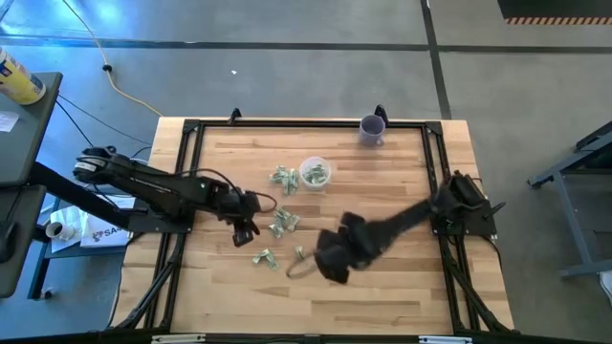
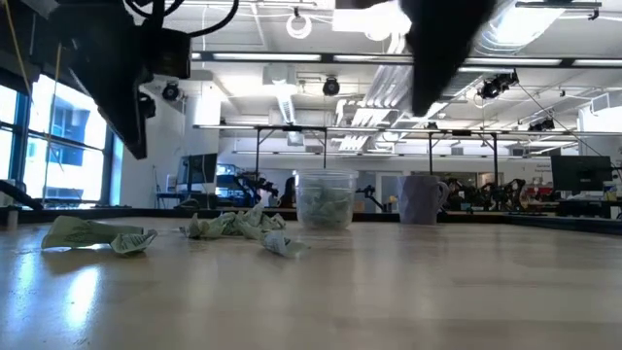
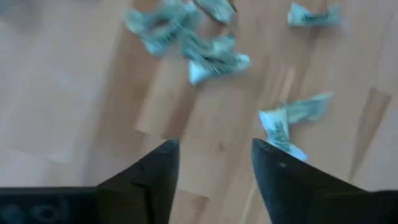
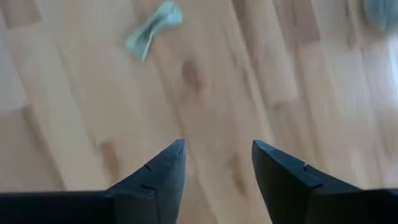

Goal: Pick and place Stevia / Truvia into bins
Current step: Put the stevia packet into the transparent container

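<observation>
Wooden slat table (image 1: 402, 287) with black frame rails, grey concrete floor around it; low view looks across into a big workshop with ceiling lights, windows at one side and more rigs behind. Left arm reaches in from the left edge, roughly level across the table, left gripper (image 1: 241, 232) pointing down just beside the packet scatter, fingers (image 3: 152, 177) spread with nothing between them. Right arm stretches from the right edge diagonally toward table centre, right gripper (image 1: 330, 268) well above bare wood near the front, fingers (image 4: 283, 174) apart, empty, one crumpled packet (image 4: 152, 28) ahead of it in its wrist view. One clear plastic cup (image 1: 315, 173) stands upright mid-table, a few green-white sweetener packets already inside. One purple cup (image 1: 372, 129) at the far edge, well apart from the rest. Loose sweetener packets (image 1: 281, 225) on the wood: a clump just left of the clear cup, a clump near the left gripper, about three singles toward the front; exact count can't tell, they overlap.
</observation>
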Robot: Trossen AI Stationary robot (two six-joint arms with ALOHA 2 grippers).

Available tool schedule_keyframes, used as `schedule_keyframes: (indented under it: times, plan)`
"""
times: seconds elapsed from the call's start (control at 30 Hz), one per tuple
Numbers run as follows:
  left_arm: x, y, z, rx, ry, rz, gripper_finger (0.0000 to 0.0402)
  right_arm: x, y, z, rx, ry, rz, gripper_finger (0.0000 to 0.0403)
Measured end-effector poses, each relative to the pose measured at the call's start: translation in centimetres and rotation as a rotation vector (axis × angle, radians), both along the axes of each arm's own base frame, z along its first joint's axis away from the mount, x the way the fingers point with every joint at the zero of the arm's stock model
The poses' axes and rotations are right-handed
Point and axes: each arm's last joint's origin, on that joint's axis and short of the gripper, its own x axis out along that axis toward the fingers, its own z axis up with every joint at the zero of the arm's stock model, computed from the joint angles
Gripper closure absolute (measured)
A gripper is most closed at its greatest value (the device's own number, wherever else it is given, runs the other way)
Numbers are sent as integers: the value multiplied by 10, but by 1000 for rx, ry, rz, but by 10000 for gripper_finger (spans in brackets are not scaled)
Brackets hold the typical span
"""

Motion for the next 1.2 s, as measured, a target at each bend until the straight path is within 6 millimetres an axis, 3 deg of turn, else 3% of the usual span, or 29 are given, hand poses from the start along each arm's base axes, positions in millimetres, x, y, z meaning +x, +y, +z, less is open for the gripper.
schedule_keyframes:
  times: [0.17, 0.33, 0.43, 0.73, 0.97, 1.07, 1.2]
  plan:
    - [3, -32, -16, 8, 61, -84, 135, -37, 39, -1, -97, 73, -19, 209]
    - [0, -73, -22, 125, -40, -194, 142, -75, 69, 1, -214, 105, -50, 207]
    - [-1, -87, -27, 138, -63, -206, 150, -96, 83, 2, -289, 54, -92, 207]
    - [15, -99, -55, 60, -28, -79, 156, -131, 90, -30, -364, 132, -128, 207]
    - [20, -100, -81, 80, 68, 14, 163, -133, 88, -35, -408, 98, -108, 207]
    - [25, -94, -86, 91, 87, 50, 187, -132, 88, -35, -423, 90, -86, 207]
    - [31, -83, -88, 112, 86, 86, 257, -132, 88, -35, -429, 90, -73, 208]
